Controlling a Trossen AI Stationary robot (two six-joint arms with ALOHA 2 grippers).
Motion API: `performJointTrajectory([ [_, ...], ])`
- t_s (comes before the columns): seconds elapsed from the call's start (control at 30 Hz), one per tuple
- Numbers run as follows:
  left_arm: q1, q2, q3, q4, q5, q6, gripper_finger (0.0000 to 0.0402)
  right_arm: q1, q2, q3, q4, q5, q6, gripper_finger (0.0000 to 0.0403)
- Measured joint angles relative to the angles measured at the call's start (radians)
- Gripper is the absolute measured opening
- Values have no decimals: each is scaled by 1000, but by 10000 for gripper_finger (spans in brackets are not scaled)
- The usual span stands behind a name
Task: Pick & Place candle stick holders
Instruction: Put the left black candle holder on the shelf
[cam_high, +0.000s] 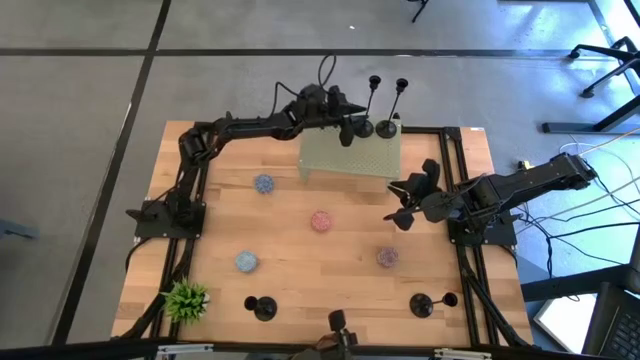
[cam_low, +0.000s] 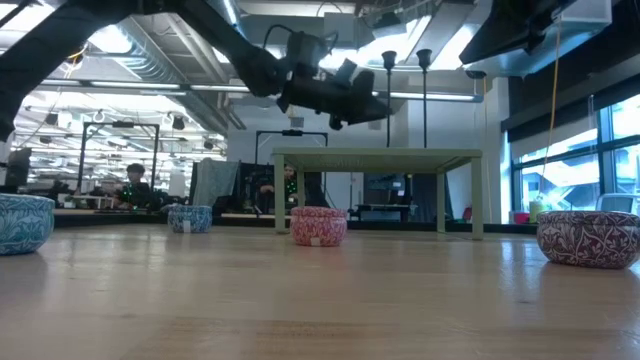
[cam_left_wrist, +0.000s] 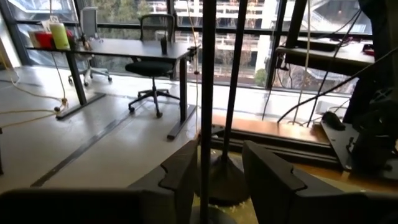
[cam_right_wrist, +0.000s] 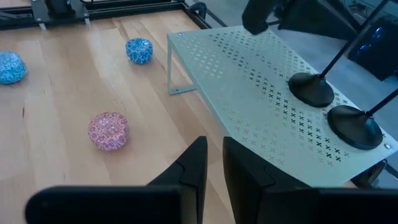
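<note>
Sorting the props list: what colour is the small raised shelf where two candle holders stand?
Pale green, with a punched cross pattern; the shelf shows best in the right wrist view.

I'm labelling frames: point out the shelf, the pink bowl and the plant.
shelf (cam_right_wrist: 249, 93), right wrist view, on its bare perforated top.
pink bowl (cam_high: 321, 221), high view, on its middle.
plant (cam_high: 186, 298), high view, on its green leaves.

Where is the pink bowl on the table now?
In the high view, the pink bowl sits on the wooden table near its middle, just in front of the pale green perforated shelf.
</note>
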Motion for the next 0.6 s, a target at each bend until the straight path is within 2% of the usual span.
performJointTrajectory([
  [0.2, 0, -78, 0, -197, 0, 8, 125, 0, 0, 0, 0, -99, 18, 55],
  [0.43, 0, -188, 0, -418, -7, 7, 125, 0, 0, 0, 0, -117, 42, 55],
  [0.6, -27, -300, 0, -653, 0, 5, 125, 0, 0, 0, 0, -120, 61, 55],
])
